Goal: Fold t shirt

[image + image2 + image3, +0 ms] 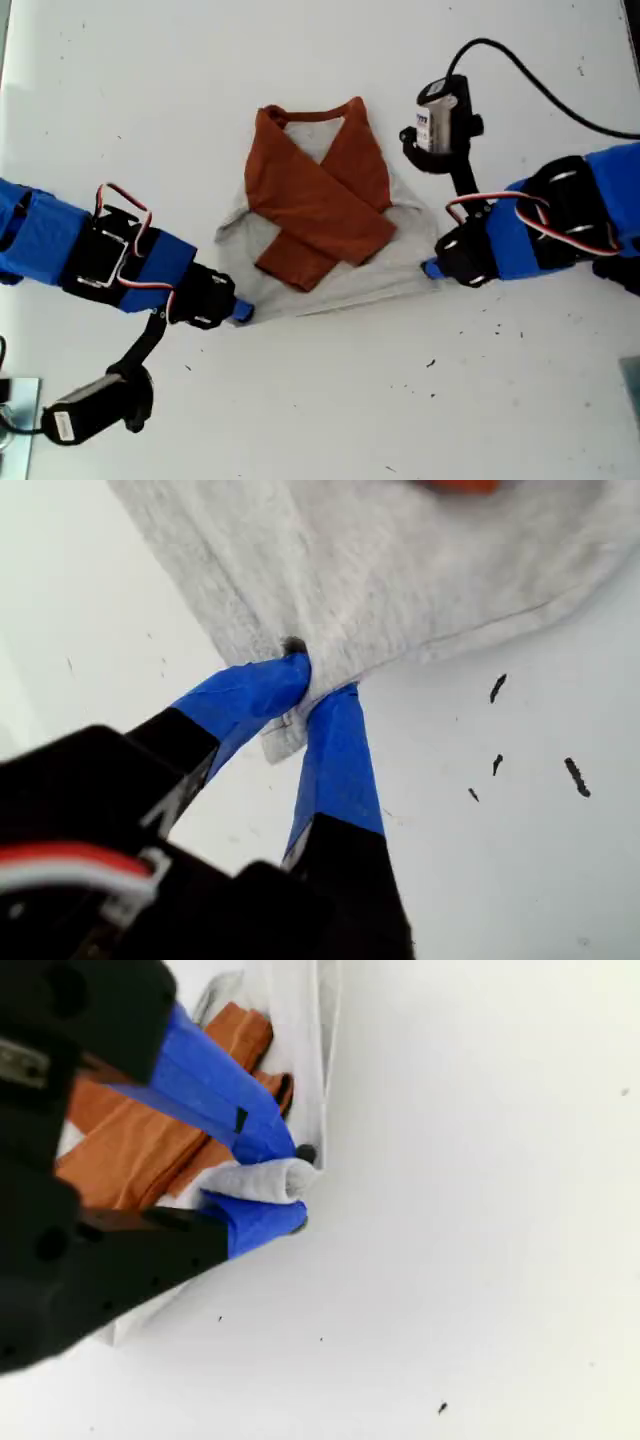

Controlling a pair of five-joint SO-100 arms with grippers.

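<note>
One small t shirt point(340, 290) lies flat near the middle of a white table point(320, 60), collar toward the top of the exterior view and bottom hem toward the bottom. Its body is pale grey. Its two rust-orange sleeves point(320, 215) are folded inward and cross over each other on the chest. There are two blue-and-black arms, one reaching in from each side of the exterior view. My first gripper point(240, 312), on the arm from the exterior view's left, is closed on the hem corner nearest it; its wrist view shows the two blue-taped fingers point(250, 695) pinching a small tab of grey cloth. My second gripper point(430, 268), on the arm from the exterior view's right, is closed on the opposite hem corner, with a roll of grey fabric point(265, 1180) squeezed between its jaws. The hem runs between the two grippers. Bare table surrounds the shirt on every side, widest above the collar and below the hem. A few dark specks point(497, 687) mark the table just beyond the hem.
</note>
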